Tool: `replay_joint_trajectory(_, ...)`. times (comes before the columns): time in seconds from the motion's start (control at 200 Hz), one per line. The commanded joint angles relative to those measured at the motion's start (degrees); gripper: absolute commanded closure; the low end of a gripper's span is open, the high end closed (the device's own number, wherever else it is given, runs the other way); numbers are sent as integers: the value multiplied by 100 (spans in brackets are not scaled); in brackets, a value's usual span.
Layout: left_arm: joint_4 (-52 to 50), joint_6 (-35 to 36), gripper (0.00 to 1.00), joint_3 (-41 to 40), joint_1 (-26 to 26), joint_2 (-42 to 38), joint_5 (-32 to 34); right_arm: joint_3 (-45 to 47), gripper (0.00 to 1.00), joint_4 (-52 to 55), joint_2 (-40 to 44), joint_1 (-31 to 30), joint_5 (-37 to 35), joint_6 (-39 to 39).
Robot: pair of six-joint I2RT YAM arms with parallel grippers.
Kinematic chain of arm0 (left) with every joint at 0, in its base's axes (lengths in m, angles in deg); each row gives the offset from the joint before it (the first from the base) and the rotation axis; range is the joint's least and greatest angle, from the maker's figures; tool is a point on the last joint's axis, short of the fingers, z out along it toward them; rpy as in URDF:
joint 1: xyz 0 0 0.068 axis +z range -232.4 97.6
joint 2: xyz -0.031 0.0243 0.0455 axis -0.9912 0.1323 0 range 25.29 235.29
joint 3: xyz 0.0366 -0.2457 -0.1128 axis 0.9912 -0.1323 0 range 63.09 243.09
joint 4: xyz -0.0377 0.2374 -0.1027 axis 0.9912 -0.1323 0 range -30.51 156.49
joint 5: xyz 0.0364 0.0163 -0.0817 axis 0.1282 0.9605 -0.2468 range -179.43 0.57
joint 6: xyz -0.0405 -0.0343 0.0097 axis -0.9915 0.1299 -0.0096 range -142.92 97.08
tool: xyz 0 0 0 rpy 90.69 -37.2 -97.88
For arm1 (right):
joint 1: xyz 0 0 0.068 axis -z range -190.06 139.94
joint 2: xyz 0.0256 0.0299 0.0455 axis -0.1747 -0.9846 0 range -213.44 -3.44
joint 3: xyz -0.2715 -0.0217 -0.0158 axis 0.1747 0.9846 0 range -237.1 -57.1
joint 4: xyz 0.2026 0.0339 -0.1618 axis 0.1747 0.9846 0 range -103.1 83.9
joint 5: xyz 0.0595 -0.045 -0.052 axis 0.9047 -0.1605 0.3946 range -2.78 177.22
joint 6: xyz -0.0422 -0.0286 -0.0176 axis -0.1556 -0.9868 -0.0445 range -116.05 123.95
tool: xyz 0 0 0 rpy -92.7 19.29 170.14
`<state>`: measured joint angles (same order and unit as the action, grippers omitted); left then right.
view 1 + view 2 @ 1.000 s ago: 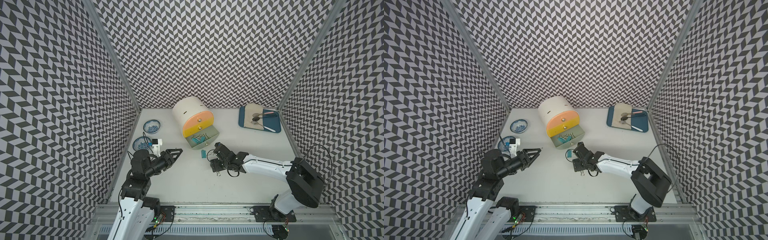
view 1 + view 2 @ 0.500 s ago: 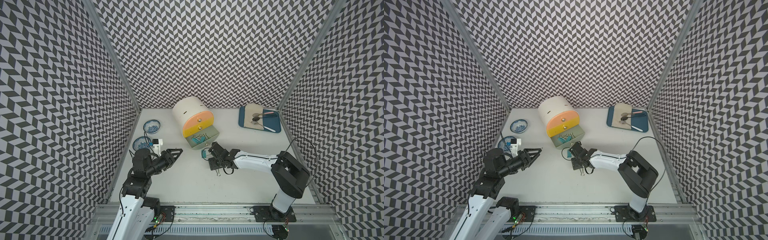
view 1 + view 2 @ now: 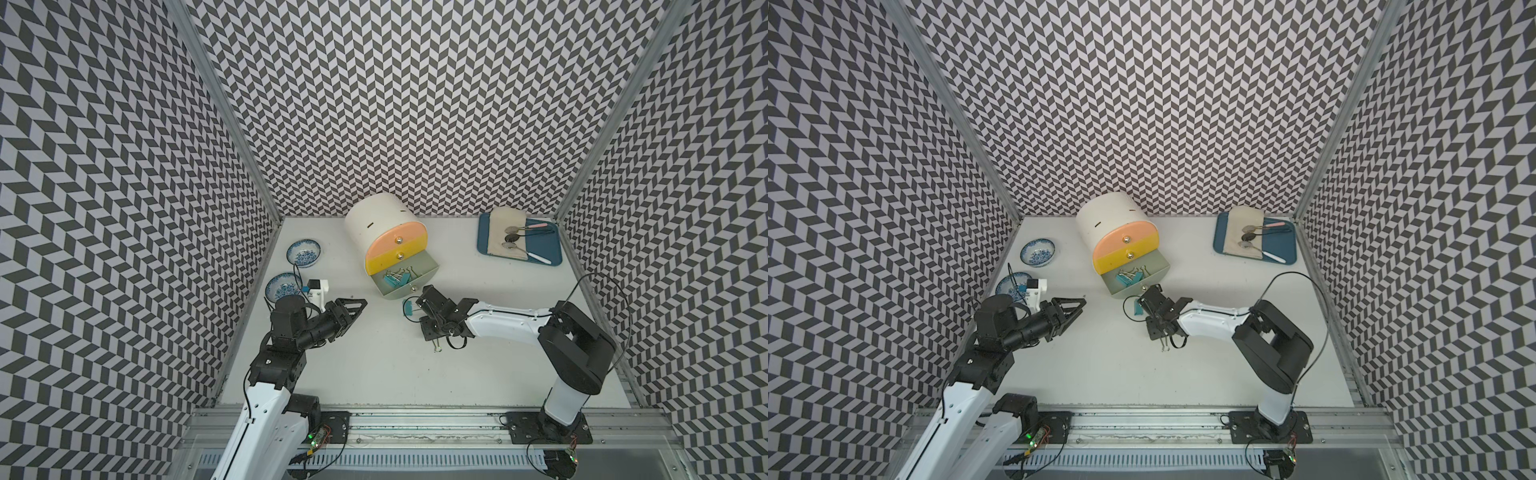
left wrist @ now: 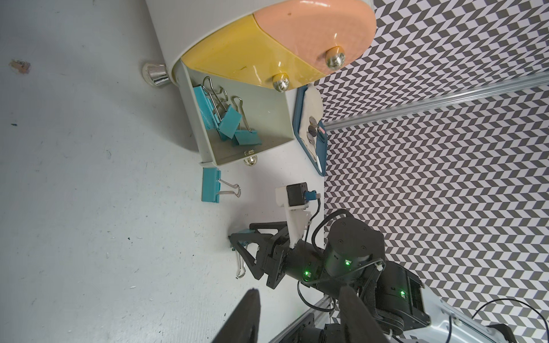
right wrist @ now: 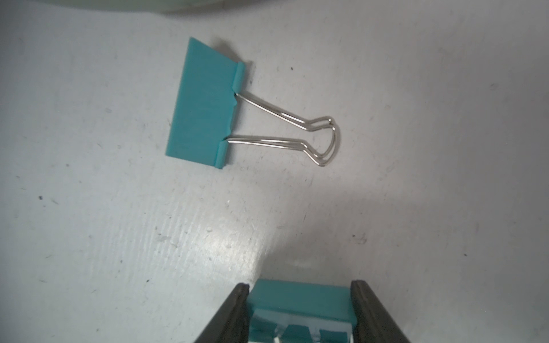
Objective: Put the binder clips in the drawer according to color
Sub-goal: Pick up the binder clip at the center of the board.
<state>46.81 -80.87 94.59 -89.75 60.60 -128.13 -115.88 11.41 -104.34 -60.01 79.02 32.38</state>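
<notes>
Cabinet at back middle of table in both top views; pink and yellow fronts shut, bottom drawer pulled out, small pile of teal clips inside. Loose clip flat on table just in front of drawer. Right gripper low beside it, wire loops showing on its near side. Left gripper off to the side, raised, well apart from all clips; two bowls behind it, tray in far corner. Left wrist view: own fingers partly spread, nothing between; right gripper down at table level, closed on held clip, teal body between fingertips, loops trailing out; loose clip between it and drawer, touching neither. Right wrist view: held clip wedged crosswise between both fingers, one pressed on each end of body; loose clip ahead on bare table, clear of the fingers, both loops lying together.
</notes>
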Motion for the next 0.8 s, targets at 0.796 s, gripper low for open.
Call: replay_joint_trajectory(0.796, 1569, -53, 52, 327, -72, 1514, -242, -2511, 62, 371, 216, 2000, 1609, -366)
